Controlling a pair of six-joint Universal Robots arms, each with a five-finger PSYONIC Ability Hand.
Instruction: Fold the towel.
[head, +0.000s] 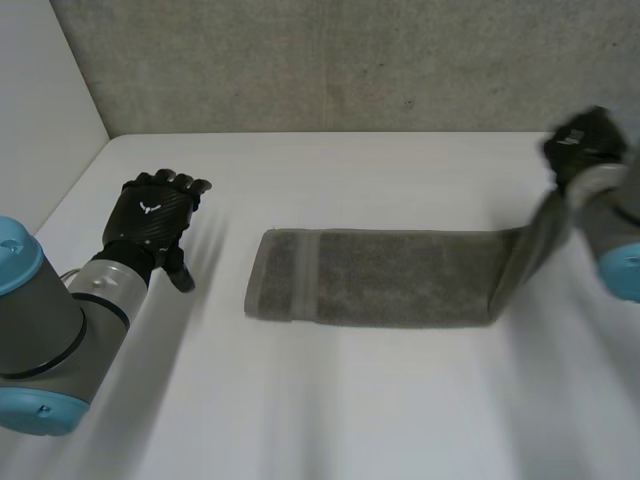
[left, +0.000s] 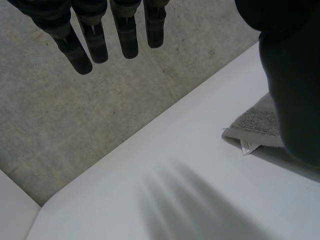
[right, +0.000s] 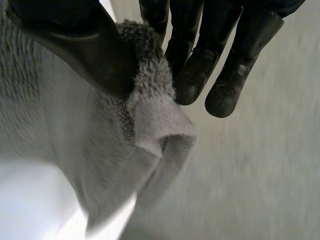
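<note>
We are looking at a grey towel (head: 380, 277) lying as a long folded strip on the white table (head: 350, 410), stretching between our two hands. Our right hand (head: 585, 140) is gripping the end of the towel nearest to it and holding that end up off the table. The cloth is sloping up from the tabletop to the fingers, while the rest of the strip is lying flat. In the right wrist view the thumb (right: 85, 50) is pressing a thick bunch of the towel (right: 150, 100) against the fingers (right: 195, 75), and the cloth is hanging down below the palm.

Our left hand (head: 152, 215) is sitting over bare table, well apart from the towel's other end, which is lying off to its thumb side. Its fingers (left: 127, 40) are hanging straight and relaxed, holding nothing and pointing toward the grey wall (left: 75, 125) behind the table. In the left wrist view a corner of the towel (left: 257, 122) is lying flat on the thumb side of this hand, and a small white label (left: 246, 146) is sticking out from under that corner.
</note>
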